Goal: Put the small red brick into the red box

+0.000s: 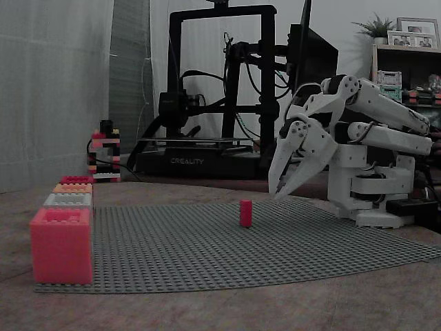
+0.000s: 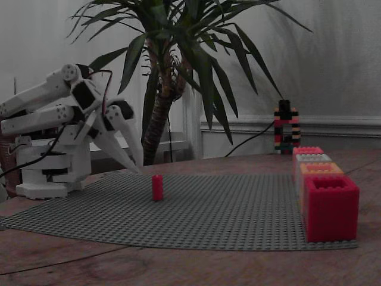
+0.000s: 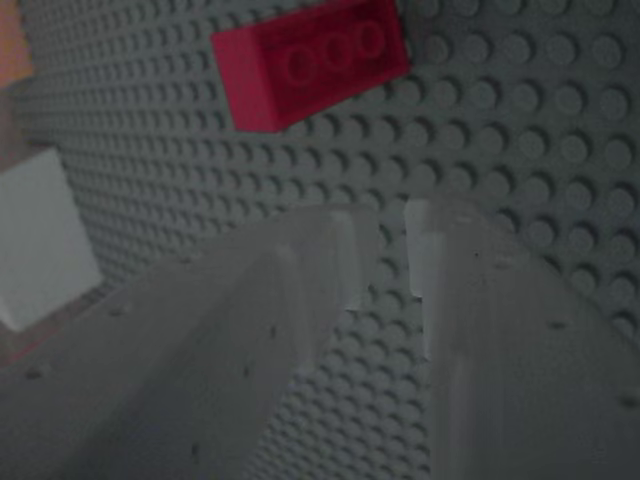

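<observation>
1 small red brick (image 1: 245, 213) stands on the grey baseplate (image 1: 207, 255); the gripper (image 1: 278, 195) hovers near it, jaws narrowly apart, empty.

wrist view: claw (image 3: 385, 242) blurred; white box (image 3: 38, 238) cut off left

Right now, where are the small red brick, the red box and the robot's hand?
Small red plastic brick (image 1: 245, 213): a fixed view, its side face.
Red open-topped box (image 2: 330, 208): a fixed view, its front wall.
White two-finger hand (image 1: 276, 195): a fixed view, between its fingertips.
</observation>
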Available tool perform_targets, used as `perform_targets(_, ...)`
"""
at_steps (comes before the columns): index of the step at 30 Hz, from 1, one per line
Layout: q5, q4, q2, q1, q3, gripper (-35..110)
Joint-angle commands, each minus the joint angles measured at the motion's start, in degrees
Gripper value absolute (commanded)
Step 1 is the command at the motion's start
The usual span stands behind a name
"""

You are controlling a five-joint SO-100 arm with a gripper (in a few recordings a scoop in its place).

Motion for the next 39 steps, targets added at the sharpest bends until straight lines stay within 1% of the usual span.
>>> perform_targets(1, 0.26, 1.23, 0.79, -0.35, -0.18, 0)
perform_targets(19, -0.26, 0.97, 0.79, -0.35, -0.18, 0)
perform_targets(22, 0.79, 0.35, -0.09, 0.18, -3.43, 0)
perform_targets(24, 3.60, -2.29, -4.39, 1.05, -8.61, 0)
perform_targets(27, 5.27, -9.40, -16.00, 2.20, -16.79, 1)
perform_targets(30, 5.27, -10.72, -26.72, 2.29, -24.96, 9)
perform_targets(34, 4.66, -7.47, -40.96, 2.55, -35.95, 16)
perform_targets(39, 1.93, 3.08, -57.48, 2.72, -48.08, 18)
